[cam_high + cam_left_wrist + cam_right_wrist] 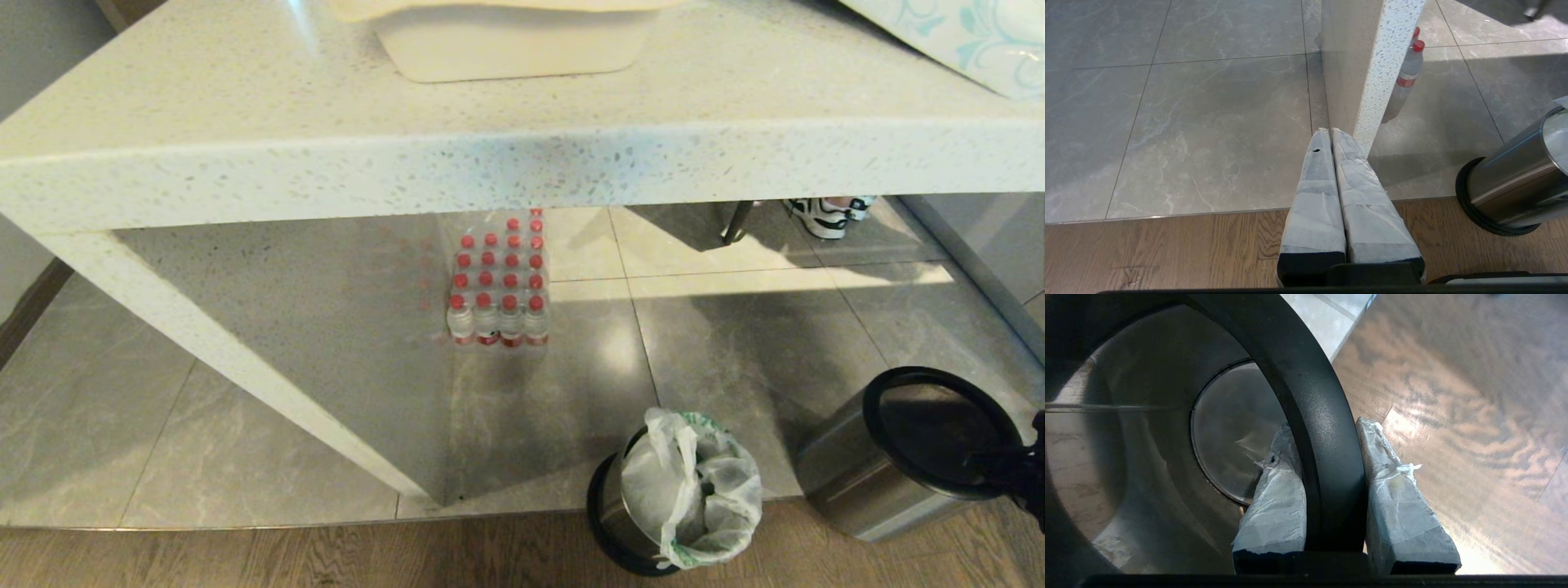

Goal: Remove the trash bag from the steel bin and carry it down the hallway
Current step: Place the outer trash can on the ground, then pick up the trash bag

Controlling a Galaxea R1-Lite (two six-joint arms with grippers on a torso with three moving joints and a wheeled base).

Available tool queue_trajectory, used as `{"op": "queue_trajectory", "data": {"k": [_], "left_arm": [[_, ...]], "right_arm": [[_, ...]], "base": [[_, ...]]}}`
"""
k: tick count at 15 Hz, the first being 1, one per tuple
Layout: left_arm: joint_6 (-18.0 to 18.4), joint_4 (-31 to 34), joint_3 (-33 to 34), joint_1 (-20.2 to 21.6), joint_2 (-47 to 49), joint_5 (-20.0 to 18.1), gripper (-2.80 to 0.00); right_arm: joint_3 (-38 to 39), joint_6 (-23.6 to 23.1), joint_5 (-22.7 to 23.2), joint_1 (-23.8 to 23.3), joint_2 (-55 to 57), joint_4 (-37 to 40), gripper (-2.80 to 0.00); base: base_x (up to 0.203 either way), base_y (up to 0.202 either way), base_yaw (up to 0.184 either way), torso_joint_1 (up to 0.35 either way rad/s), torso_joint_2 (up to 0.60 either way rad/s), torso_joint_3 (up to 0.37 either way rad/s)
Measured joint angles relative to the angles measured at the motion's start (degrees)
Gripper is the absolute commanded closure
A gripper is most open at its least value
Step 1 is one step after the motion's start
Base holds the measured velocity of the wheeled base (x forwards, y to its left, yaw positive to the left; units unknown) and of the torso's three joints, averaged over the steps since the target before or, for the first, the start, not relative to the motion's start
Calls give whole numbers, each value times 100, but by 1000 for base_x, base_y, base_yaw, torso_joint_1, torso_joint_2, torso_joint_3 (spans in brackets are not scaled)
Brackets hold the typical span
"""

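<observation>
A: Black rim ring of an empty steel bin [906, 457], lower right of the head view, sits pinched between the right gripper [1331, 457] fingers.

B: And the trash bag [694, 490]?

A: Bottom centre, upright in the other steel bin [608, 523], to the left on wood floor [286, 555]. Left gripper [1331, 134] idles, fingers together, beside the tabletop [245, 106] leg.
</observation>
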Motion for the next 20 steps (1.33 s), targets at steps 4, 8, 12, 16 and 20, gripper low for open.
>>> {"op": "queue_trajectory", "data": {"k": [4, 8, 12, 16, 20], "left_arm": [[0, -2, 0, 0, 0, 0, 0], [0, 0, 0, 0, 0, 0, 0], [0, 0, 0, 0, 0, 2, 0], [2, 0, 0, 0, 0, 0, 0], [0, -2, 0, 0, 0, 0, 0]], "right_arm": [[6, -326, -6, -53, 120, -201, -280], [53, -381, 73, -213, 20, -173, -280], [229, -346, 141, -406, -371, -11, -280], [665, -340, 446, -455, -1572, 591, 0], [1386, -521, 1046, 40, -3066, 1664, 0]], "base": [[0, 0, 0, 0, 0, 0], [0, 0, 0, 0, 0, 0], [0, 0, 0, 0, 0, 0], [0, 0, 0, 0, 0, 0], [0, 0, 0, 0, 0, 0]]}}
